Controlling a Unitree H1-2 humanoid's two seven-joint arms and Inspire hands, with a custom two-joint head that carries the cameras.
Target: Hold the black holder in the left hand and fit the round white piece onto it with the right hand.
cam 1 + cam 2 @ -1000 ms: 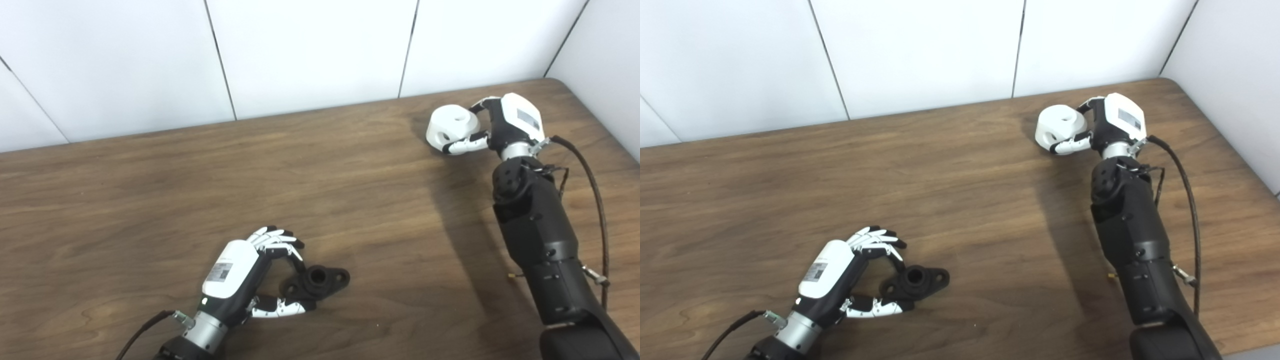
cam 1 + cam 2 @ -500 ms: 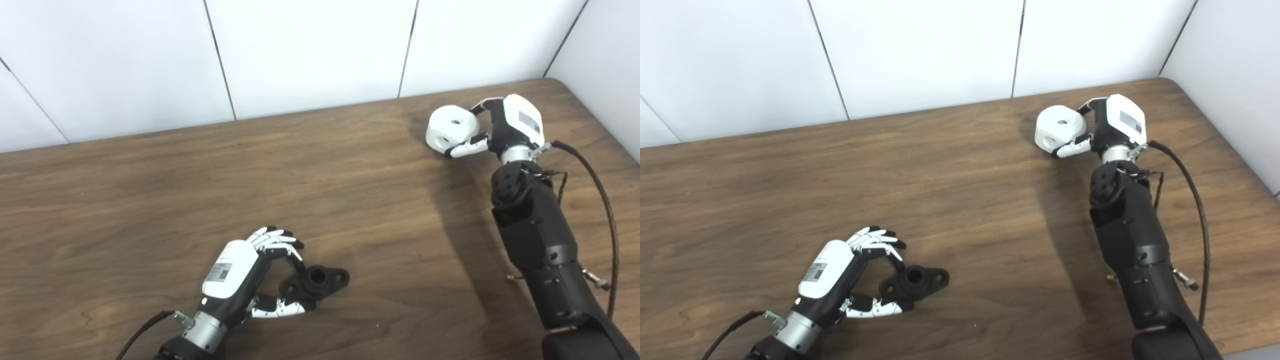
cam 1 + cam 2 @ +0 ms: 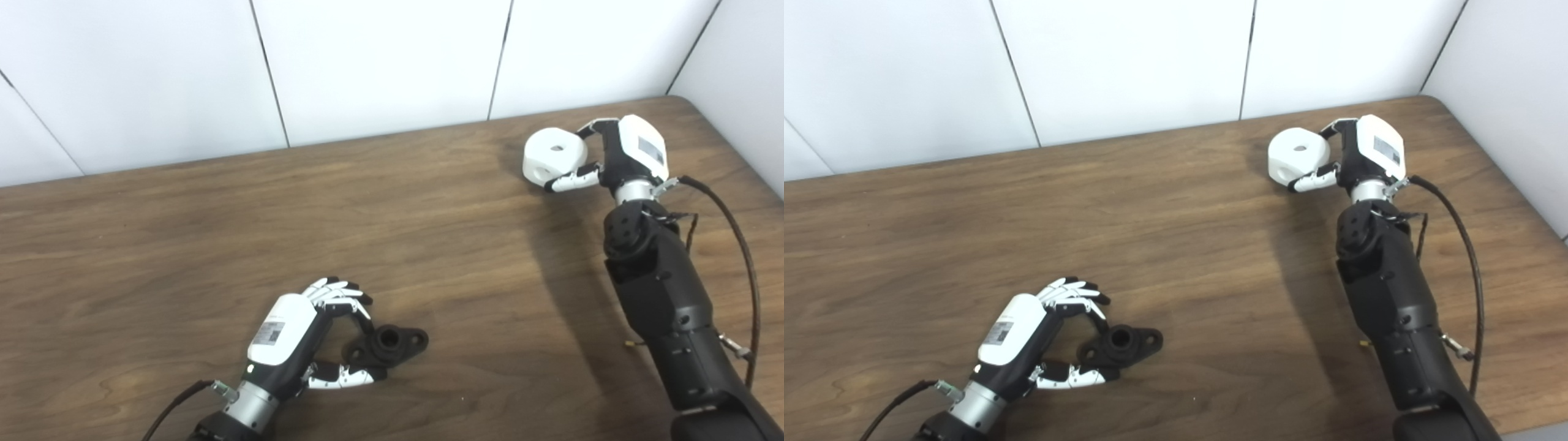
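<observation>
The black holder (image 3: pixel 389 344) lies on the wooden table (image 3: pixel 184 245) near the front, a short tube with a flat lug on each side. My left hand (image 3: pixel 294 337) is closed around its left end, fingers over the top and thumb along the front. The holder still rests on the table. My right hand (image 3: pixel 618 153) is at the far right, shut on the round white piece (image 3: pixel 551 156). It holds the piece just above the table with a small hole facing up. The piece also shows in the right eye view (image 3: pixel 1297 156).
White wall panels (image 3: pixel 380 61) stand along the table's back edge and right side. A black cable (image 3: pixel 744 245) hangs beside my right forearm. Bare wood lies between the two hands.
My right hand has tilted the white piece slightly, so its hole faces more upward, and shifted a little. My left hand and the holder have not moved.
</observation>
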